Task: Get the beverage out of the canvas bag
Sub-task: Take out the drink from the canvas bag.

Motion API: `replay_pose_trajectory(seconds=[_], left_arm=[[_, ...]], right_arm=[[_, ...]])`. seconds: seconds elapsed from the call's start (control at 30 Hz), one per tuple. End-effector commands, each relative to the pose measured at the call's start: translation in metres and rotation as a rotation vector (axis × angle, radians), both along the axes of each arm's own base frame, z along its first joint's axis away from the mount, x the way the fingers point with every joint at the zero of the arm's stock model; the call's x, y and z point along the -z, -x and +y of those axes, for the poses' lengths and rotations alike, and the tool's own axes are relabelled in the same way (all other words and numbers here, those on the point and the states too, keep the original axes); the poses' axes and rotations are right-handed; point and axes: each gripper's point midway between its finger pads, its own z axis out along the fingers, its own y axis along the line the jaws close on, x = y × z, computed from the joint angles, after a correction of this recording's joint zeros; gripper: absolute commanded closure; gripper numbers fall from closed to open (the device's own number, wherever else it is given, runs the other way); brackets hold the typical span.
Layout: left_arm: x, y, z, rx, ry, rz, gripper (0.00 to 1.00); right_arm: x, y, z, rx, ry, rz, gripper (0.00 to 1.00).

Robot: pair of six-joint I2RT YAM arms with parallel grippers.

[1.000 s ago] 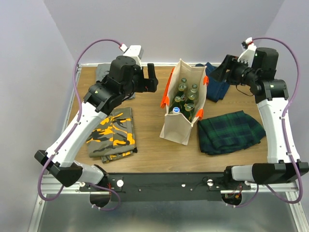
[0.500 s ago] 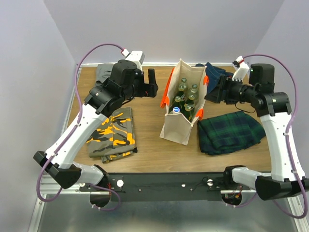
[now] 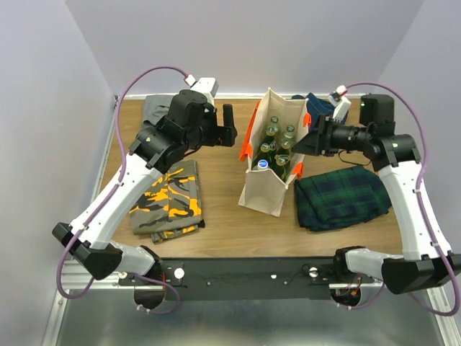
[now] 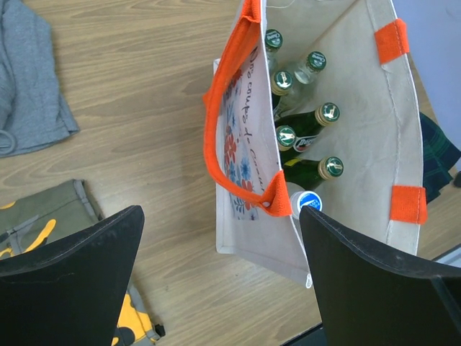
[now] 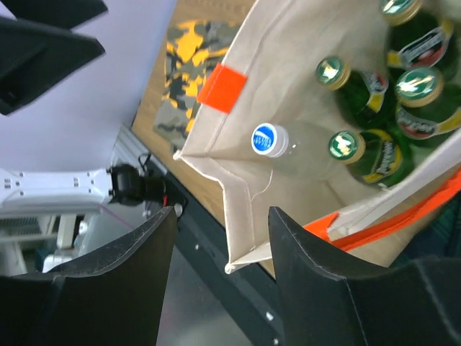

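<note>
The canvas bag [image 3: 265,189] stands upright mid-table with its mouth gaping, cream cloth with orange handles [image 4: 216,137]. Inside stand several green gold-capped bottles [image 3: 277,140] [image 4: 317,122] [image 5: 360,151] and one clear bottle with a blue cap [image 3: 263,164] [image 4: 310,201] [image 5: 265,139]. My left gripper [image 3: 227,119] [image 4: 220,238] hangs wide open above the table, just left of the bag's left handle. My right gripper [image 3: 297,146] [image 5: 222,213] hovers at the bag's right rim, jaws apart and narrower than the left's, nothing between them. The bag's near corner [image 5: 241,238] shows below them.
A camouflage cloth [image 3: 167,198] lies front left and a grey garment [image 3: 155,107] back left. A folded dark green plaid cloth [image 3: 344,194] lies right of the bag, with a dark blue cloth [image 3: 324,126] behind it. The black base rail [image 3: 238,274] runs along the near edge.
My right arm has swung left from the back right corner to the bag's right rim, its jaws narrowing. The left arm has barely shifted and stays open.
</note>
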Motion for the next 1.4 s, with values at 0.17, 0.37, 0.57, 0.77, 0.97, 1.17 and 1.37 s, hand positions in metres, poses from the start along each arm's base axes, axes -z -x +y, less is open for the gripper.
replay_pose_trajectory(seconds=[0.17,0.37,0.57,0.77,0.97,1.17,1.37], left_arm=[[0.007,-0.003,-0.008,0.005,-0.043,0.025,0.01],[0.014,-0.008,0.012,-0.079,-0.134,0.021,0.01],[0.013,-0.005,0.011,-0.068,-0.118,0.018,0.01],[0.009,-0.005,0.01,-0.058,-0.117,0.004,0.01],[0.005,-0.004,0.007,-0.037,-0.111,0.002,0.01],[-0.005,-0.001,-0.004,0.023,-0.086,-0.009,0.01],[-0.019,0.004,-0.026,0.124,-0.084,-0.023,0.01]], right_arm=[[0.049,-0.009,0.03,0.013,0.178,0.025,0.37],[0.069,-0.022,0.024,0.112,0.329,0.006,0.36],[0.102,-0.016,0.038,0.098,0.44,0.041,0.36],[0.104,-0.01,0.047,0.084,0.486,0.02,0.36],[0.091,0.007,0.046,0.06,0.485,-0.002,0.34],[0.092,0.026,0.043,0.03,0.5,0.021,0.33],[0.1,0.04,0.042,0.001,0.511,0.053,0.32]])
